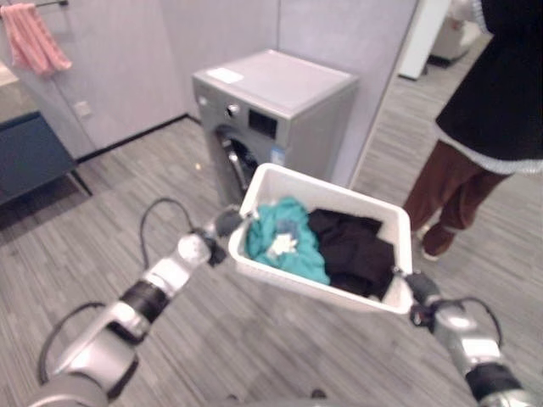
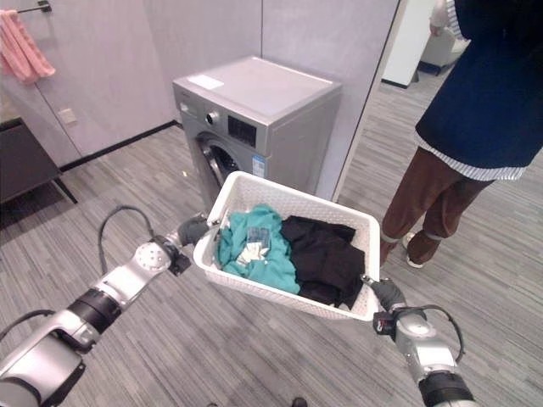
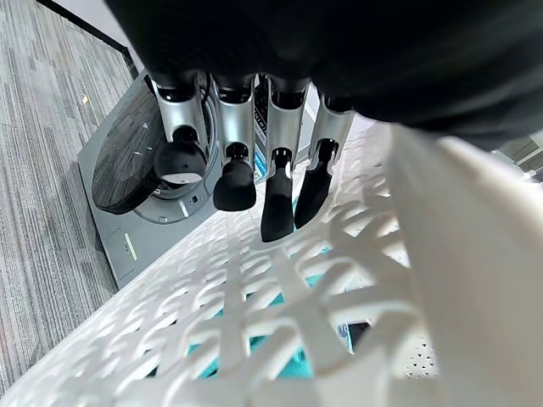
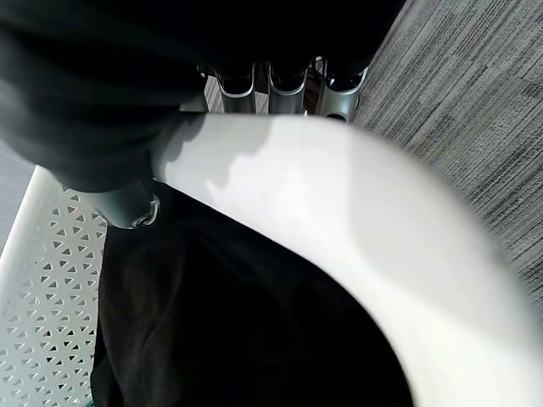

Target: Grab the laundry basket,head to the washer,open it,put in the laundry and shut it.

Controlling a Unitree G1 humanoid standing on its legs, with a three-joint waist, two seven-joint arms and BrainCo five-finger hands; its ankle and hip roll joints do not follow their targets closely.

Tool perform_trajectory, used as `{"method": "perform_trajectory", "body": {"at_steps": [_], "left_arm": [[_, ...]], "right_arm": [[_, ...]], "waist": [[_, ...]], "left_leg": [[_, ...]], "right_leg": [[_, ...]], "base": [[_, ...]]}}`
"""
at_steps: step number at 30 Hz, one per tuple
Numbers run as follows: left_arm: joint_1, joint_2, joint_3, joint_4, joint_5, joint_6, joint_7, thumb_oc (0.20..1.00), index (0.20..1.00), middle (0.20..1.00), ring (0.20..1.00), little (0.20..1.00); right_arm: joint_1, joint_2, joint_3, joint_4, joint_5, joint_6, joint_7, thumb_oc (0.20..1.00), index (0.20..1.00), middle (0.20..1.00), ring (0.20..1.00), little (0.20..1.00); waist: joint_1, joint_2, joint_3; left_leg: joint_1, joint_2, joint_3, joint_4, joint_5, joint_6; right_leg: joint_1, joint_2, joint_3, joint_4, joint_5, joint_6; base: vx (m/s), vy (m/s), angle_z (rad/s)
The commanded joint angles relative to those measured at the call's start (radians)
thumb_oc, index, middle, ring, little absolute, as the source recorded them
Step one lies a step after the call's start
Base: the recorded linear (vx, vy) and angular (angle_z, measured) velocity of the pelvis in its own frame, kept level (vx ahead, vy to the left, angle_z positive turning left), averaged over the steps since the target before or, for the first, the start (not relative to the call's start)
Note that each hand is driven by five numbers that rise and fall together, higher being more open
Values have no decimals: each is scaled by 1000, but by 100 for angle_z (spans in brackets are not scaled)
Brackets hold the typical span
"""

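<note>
While held aloft, laundry basket (image 2: 254, 193) between left hand (image 2: 193, 229) and right hand (image 2: 387, 295) (near washer (image 2: 254, 127))

Both arms reached forward, spread apart. The left hand (image 2: 193, 230) pressed its fingers (image 3: 277, 191), slightly curled, against one end of the laundry basket (image 2: 222, 198); the right hand (image 2: 389, 296) clasped the opposite rim, thumb over, fingers under.

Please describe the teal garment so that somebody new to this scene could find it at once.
In front of the grey washer, the robot's two hands carry a white basket. The teal garment lies in its left half, beside a black garment; it alone is brightly coloured.
</note>
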State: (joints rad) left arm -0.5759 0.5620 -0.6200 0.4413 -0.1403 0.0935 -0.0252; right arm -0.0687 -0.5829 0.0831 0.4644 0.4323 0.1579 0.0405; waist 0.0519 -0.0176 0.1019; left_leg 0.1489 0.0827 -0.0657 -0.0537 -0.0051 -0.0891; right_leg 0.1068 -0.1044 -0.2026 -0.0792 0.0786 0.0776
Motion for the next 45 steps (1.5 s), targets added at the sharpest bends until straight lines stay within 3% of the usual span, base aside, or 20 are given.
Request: {"method": "perform_trajectory", "body": {"at_steps": [1, 13, 45], "left_arm": [[-101, -20, 96, 16, -79, -99, 21, 200, 200, 200, 200, 200], [-74, -14, 117, 7, -85, -100, 21, 200, 200, 200, 200, 200], [-36, -10, 139, 20, -86, -93, 16, 200, 200, 200, 200, 200]], "right_arm": [[-62, -30, -46, -46, -4, -102, 1, 200, 200, 200, 200, 200], [-63, -25, -58, -57, -47, -112, -17, 200, 200, 200, 200, 200], [-32, 6, -53, -56, 25, -99, 11, 200, 200, 200, 200, 200]], "waist": [[3, -9, -53], [-5, 2, -53], [-5, 3, -53]], "left_leg": [[-33, -41, 16, 36, -59, 87], [-23, -41, 22, 26, -59, 90], [-13, -42, 23, 12, -57, 90]], "right_leg": [[7, -19, 28, 81, -103, 63], [9, -20, 31, 76, -102, 64], [14, -24, 28, 70, -99, 62]], "base": [[0, 0, 0], [0, 0, 0], [0, 0, 0]]}}
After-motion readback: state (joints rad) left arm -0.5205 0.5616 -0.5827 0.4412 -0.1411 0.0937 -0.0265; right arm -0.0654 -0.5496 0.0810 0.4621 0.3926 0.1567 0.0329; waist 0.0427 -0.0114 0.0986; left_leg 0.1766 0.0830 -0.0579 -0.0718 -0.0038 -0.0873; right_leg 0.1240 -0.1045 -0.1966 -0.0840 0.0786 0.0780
